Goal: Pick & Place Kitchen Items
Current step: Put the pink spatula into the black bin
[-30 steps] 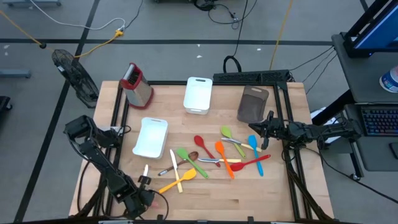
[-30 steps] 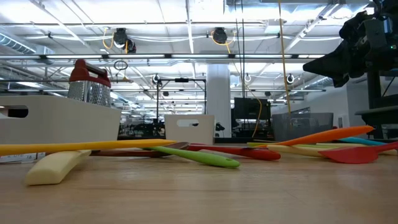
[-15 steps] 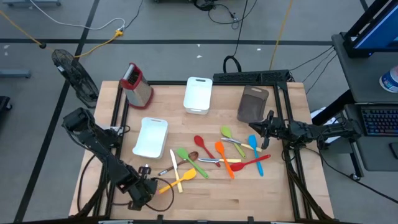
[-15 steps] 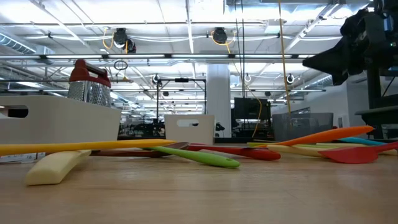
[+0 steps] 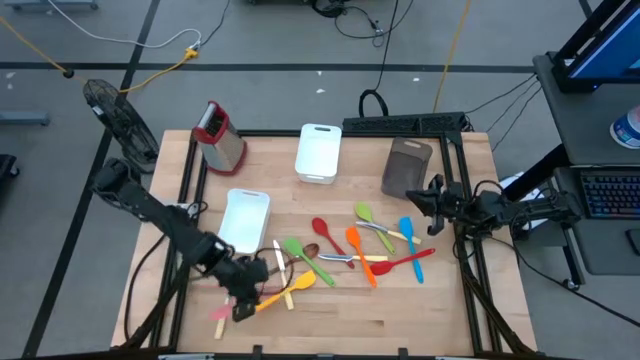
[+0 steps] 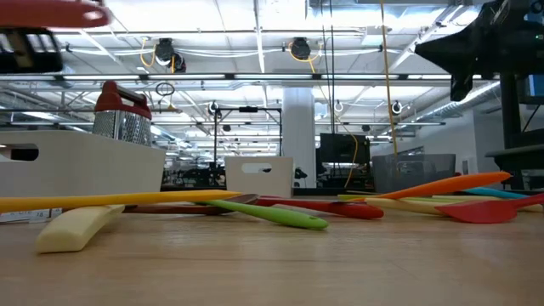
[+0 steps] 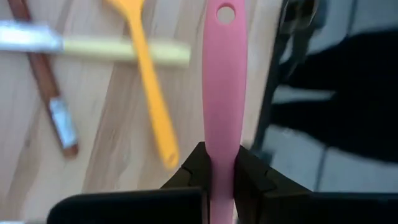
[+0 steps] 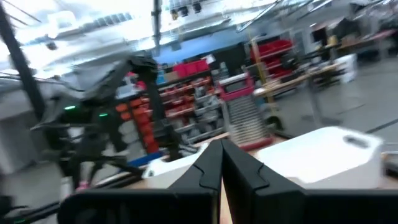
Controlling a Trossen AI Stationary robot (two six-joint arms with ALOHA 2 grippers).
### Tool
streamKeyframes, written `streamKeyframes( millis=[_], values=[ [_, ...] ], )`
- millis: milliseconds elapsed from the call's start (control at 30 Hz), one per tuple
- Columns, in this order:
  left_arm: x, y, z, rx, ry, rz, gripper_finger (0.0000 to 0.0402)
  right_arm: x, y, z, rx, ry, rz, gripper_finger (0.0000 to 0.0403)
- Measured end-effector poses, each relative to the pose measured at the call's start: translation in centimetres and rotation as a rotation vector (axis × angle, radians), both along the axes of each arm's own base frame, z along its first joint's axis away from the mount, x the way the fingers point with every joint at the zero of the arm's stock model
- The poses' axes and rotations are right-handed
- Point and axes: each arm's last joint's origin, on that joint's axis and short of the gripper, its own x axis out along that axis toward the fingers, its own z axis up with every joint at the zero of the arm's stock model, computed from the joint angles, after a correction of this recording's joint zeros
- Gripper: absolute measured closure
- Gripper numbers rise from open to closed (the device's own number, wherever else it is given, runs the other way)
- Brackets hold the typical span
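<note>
The wooden table [image 5: 420, 320] has bare board along its near edge and right front corner, open room for an arm to pass. A white bin [image 5: 242, 222] sits left of centre, a second white bin [image 5: 318, 152] and a grey tray [image 5: 406, 166] near the far edge, a grater [image 5: 219, 137] at the far left corner. The kitchen items [image 5: 350, 248] lie scattered mid-table, some overlapping. The left gripper [image 5: 243, 296] hangs near the front edge, pinching a pink utensil [image 7: 222, 74] by what looks like its handle, above a yellow spoon [image 7: 147, 84]. The right gripper [image 5: 434, 195] waits at the right edge, fingers [image 8: 211, 165] pressed together, empty.
</note>
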Motion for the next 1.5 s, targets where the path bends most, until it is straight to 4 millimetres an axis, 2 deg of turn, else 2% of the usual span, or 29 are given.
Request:
streamKeyframes(
  millis=[300,533,733,933,1100,1367,1500],
  values=[
    [3.6,3.2,1.9,-0.270,-0.101,0.153,0.0377,1.1,0.7,0.3,0.063,-0.034,0.219,0.0399],
    [5.9,6.1,3.5,-0.499,-0.176,0.336,0.0377,3.0,1.4,0.3,-0.021,-0.031,0.326,0.0399],
    [7.0,8.0,4.7,-0.634,-0.238,0.452,0.0377,5.7,2.0,1.9,-0.158,0.015,0.361,0.0385],
    [7.4,9.0,4.9,-0.721,-0.212,0.604,0.0377,9.6,2.7,4.5,-0.360,0.102,0.365,0.0347],
    [7.5,9.3,5.0,-0.775,-0.187,0.673,0.0377,12.6,3.1,5.4,-0.480,0.249,0.372,0.0315],
    [7.5,9.3,5.0,-0.838,-0.140,0.738,0.0377,15.7,3.6,6.4,-0.640,0.290,0.357,0.0280],
    [7.5,9.4,4.9,-0.859,-0.119,0.766,0.0377,16.9,3.9,7.0,-0.721,0.307,0.292,0.0265]
  ],
)
